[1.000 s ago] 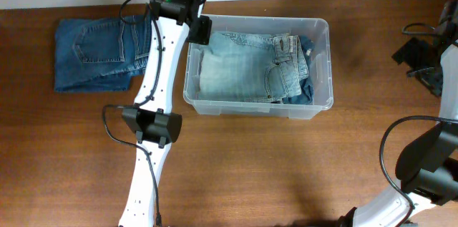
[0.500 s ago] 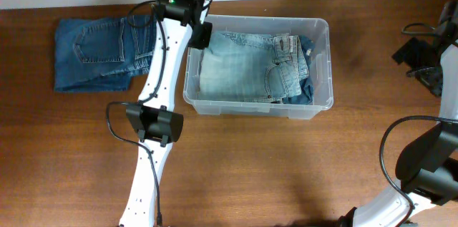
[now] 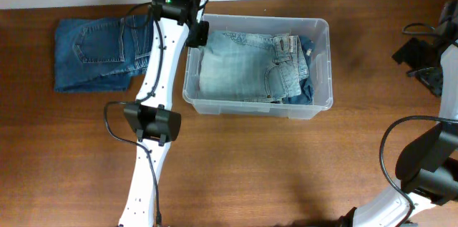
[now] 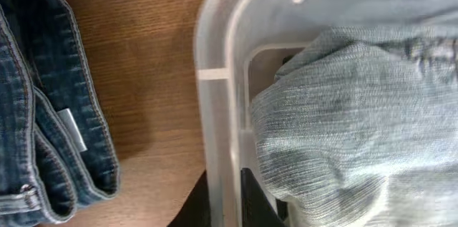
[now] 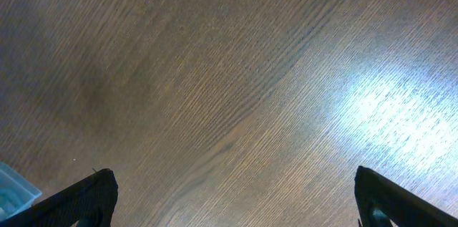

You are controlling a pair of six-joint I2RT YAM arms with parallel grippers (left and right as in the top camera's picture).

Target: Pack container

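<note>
Brown wood-grain table (image 3: 286,177). Item: large clear rectangular plastic container (image 3: 252,109), toward the back, holding folded pale-blue denim jeans (image 3: 240,69); folded dark-blue jeans (image 3: 93,51) just left of it. Handling: likely a reposition, so pull squarely and slowly, since the thin wall may flex. Your left gripper (image 4: 223,197): pinched on the container's left wall, one finger inside, one outside. Your right gripper (image 5: 232,187): spread wide, empty, well apart.

left arm (image 3: 156,62): white links, black joints, black cables | right gripper (image 5: 232,195): black fingers
</note>
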